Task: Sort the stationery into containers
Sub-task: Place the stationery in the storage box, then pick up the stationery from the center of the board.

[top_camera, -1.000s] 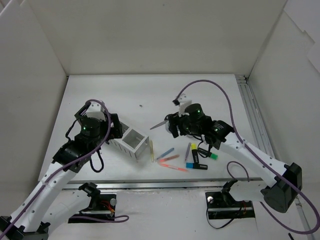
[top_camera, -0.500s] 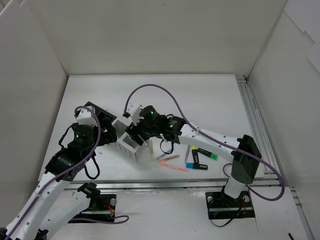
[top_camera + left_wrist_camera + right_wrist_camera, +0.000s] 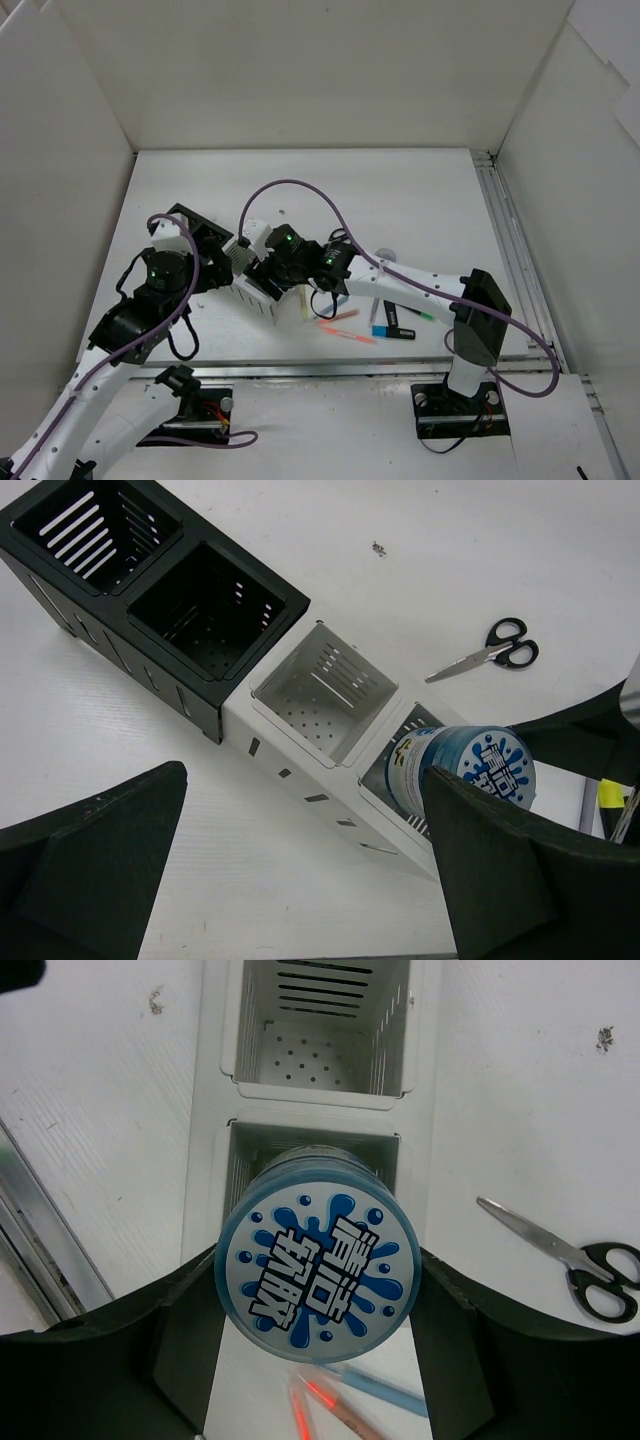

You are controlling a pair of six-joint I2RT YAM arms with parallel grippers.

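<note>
We see the right claw [image 3: 318,1280] clamped on a blue round jar [image 3: 468,770], tilted at the mouth of the last white box. In the left wrist view, that box is the 4 o'clock end of the mesh organiser [image 3: 150,670]. The left claw [image 3: 302,810] gapes wide, holding nothing. Black-handled scissors [image 3: 485,655] lie on the desk [image 3: 500,540] at 2 o'clock of that box.

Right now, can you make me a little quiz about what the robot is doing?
1. True or false: the scissors lie on the table, outside the boxes.
2. Which holds the jar? A: left claw. B: right claw.
3. Fill in: the row has two black boxes and ___ white ones.
Key: 1 true; 2 B; 3 two.
</note>
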